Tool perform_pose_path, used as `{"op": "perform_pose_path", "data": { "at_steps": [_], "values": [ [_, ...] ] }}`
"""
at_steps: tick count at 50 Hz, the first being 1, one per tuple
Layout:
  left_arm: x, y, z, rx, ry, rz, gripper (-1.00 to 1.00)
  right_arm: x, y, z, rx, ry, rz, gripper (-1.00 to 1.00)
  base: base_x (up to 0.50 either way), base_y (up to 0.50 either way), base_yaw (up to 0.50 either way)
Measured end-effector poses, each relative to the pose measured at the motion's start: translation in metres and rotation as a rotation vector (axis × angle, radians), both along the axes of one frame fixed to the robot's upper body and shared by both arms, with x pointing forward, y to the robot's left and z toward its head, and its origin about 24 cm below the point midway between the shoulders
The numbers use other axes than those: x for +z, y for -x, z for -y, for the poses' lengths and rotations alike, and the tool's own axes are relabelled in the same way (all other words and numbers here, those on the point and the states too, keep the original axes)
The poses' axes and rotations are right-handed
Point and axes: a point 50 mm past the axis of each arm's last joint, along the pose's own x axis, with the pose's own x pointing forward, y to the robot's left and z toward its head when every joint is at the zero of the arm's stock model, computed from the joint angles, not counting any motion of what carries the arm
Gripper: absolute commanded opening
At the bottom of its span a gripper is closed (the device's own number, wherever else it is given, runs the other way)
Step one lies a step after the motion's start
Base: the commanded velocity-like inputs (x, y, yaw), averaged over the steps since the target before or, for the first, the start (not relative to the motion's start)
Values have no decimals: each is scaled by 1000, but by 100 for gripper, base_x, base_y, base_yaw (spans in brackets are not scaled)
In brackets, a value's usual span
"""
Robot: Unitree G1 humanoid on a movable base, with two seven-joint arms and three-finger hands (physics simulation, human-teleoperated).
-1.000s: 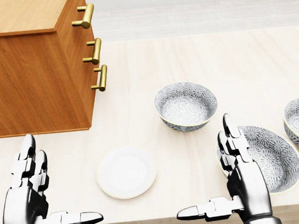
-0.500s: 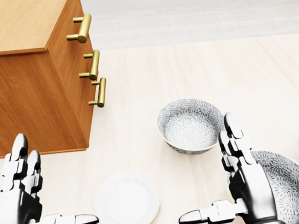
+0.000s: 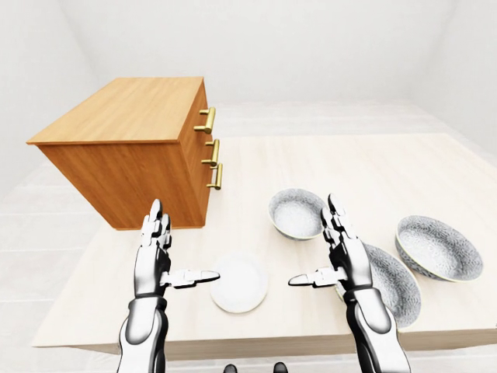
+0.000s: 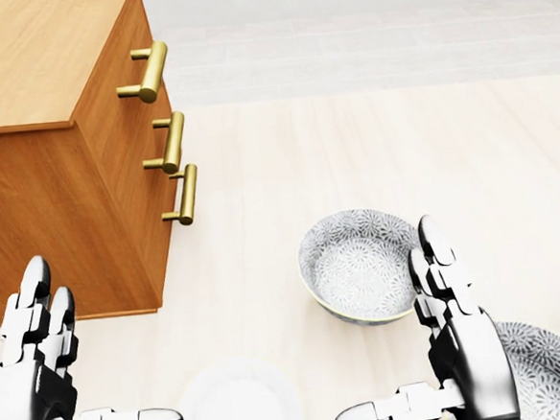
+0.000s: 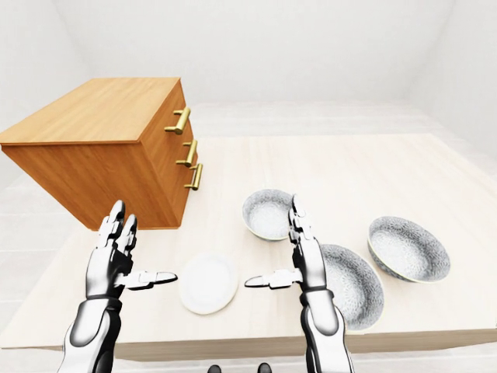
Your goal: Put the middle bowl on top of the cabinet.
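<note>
Nearest, both hands hover empty over the near edge of the surface (image 3: 404,159): the left robot hand (image 3: 158,256) and the right robot hand (image 3: 342,256) each have fingers straight and thumb stuck out sideways, grasping nothing. A small white plate (image 3: 239,282) lies between them. The middle bowl (image 3: 390,273), wide, shallow and patterned, sits just beside the right robot hand, on its outer side, partly hidden behind the wrist; a round bowl has no long axis to align with. The right robot hand is plainly the nearer one. Beyond its fingertips stands a deeper patterned bowl (image 3: 297,213), and further out to its right a third bowl (image 3: 435,247). Farthest, beyond the left robot hand, the wooden cabinet (image 3: 124,116) shows a bare flat top, so the carry would probably run leftward across the surface
</note>
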Motion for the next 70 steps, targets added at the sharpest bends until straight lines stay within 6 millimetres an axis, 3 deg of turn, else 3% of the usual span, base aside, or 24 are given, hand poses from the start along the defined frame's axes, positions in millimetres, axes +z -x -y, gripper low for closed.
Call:
{"op": "perform_pose_path", "data": {
  "at_steps": [44,70],
  "values": [
    [2,4,2,-11,-12,9,100,3,2,3,-4,-12,13,100,2,7,0],
    [2,4,-1,11,-15,11,100,9,1,17,-53,28,23,100,0,0,0]
  ]
}}
